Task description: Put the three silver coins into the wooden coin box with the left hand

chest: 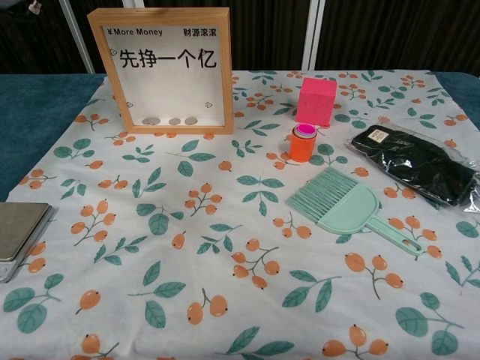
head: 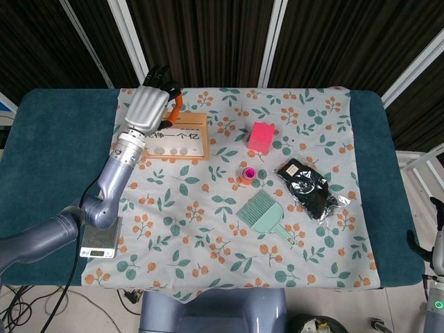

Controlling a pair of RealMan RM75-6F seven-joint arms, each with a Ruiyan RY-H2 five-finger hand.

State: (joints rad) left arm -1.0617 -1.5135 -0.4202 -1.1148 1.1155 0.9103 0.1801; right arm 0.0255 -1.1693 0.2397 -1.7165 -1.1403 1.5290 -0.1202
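Our left hand [head: 148, 109] hung over the wooden coin box's [chest: 165, 71] top left corner, fingers curled; whether it held anything, we could not tell. Three silver coins [chest: 171, 121] lay inside, so we judged only withdrawal remained.

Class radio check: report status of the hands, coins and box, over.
Left robot hand above the box's back edge, nothing visibly held. Right at the edge of view. Three silver coins inside wooden coin box. Nothing obstructing.

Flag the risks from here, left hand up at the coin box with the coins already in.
1. The left hand hovers over the top edge of the upright wooden coin box; a careless retreat could clip it and tip it over.
2. Three silver coins lie loose at the box bottom; a tip could shift them.
3. The scale sits under the left forearm and could be brushed.
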